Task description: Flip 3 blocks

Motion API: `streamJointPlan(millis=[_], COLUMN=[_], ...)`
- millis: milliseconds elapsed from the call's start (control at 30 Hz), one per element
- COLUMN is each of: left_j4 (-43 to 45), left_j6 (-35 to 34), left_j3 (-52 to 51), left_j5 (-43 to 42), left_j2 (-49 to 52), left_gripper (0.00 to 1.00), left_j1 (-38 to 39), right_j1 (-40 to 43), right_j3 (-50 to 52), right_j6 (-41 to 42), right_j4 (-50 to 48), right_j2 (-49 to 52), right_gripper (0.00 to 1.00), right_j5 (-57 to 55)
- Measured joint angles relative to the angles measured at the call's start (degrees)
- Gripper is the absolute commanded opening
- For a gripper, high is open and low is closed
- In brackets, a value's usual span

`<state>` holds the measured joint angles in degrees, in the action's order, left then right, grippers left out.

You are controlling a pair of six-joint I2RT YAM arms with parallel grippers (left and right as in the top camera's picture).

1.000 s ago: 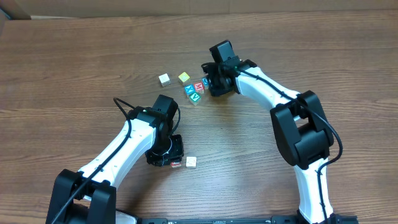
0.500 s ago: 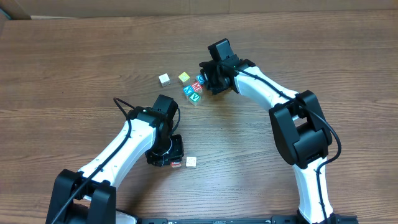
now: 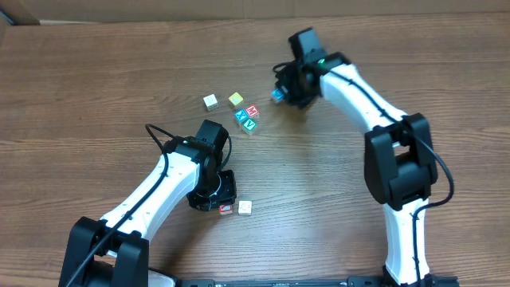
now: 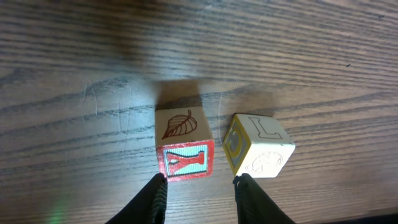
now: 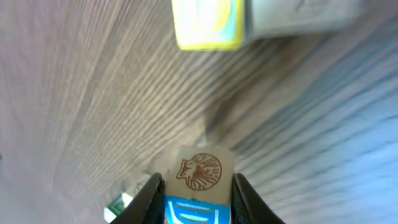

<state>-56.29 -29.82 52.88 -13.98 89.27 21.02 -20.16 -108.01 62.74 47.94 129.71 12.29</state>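
- Against a second ago, we see that the right gripper (image 5: 194, 194) has left the edge of the cube cluster and gone toward 1 o'clock, taking the small blue-faced wooden cube (image 3: 277, 96) with it.
- That cube lay against the cluster's red-lettered cube (image 3: 253, 110). It now sits apart from it, toward 2 o'clock.
- The right jaws are clamped on the blue-faced wooden cube, one finger on each side.
- The left gripper (image 4: 201, 185) has not moved. Its fingers are apart: the left tip is at a corner of the small red-framed wooden cube (image 4: 185, 149), and the right tip is clear of it, with bare table between.
- The whitish wooden cube (image 4: 261, 149) sits just beside that one at 3 o'clock, not touching.
- All the cubes are pale, smooth wood with softened edges. The brown table (image 3: 96, 80) shows a long, streaky grain.
- We read a Y on the red-framed face, with a leaf drawn on the face above it.
- The whitish cube shows an outlined L, a clock drawing and a yellow-ringed side.
- The held cube bears a shell drawing, and its blue face is cut off by the picture's edge.
- In the cluster we read X on the blue cube (image 3: 241, 115) and V on the green cube (image 3: 250, 124).
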Motion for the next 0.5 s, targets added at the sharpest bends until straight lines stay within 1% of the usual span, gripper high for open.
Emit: streamJointPlan(millis=[133, 233, 367, 433, 500], left_j4=[-0.5, -2.2, -5.6, -7.6, -10.2], left_j6=[0.4, 0.7, 1.3, 1.7, 1.8], left_j3=[0.0, 0.5, 2.8, 4.6, 5.9], left_j5=[0.3, 1.3, 3.4, 4.7, 5.9], left_j2=[0.0, -0.5, -5.3, -9.8, -14.8], left_gripper=[0.26, 0.26, 0.34, 0.4, 0.43], left_j1=[0.0, 0.0, 0.0, 0.0, 0.0], right_j1=[2.1, 2.6, 2.4, 2.2, 2.1], right_j3=[-3.3, -3.9, -4.3, -4.4, -4.4], right_j6=[-7.4, -11.3, -15.6, -16.8, -17.6], right_j4=[12.3, 18.2, 25.2, 29.4, 32.7], right_j2=[-3.8, -7.2, -10.8, -11.7, -12.2], right_gripper=[0.04, 0.04, 0.04, 0.04, 0.04], right_j5=[-1.4, -2.9, -4.5, -5.0, -5.4])
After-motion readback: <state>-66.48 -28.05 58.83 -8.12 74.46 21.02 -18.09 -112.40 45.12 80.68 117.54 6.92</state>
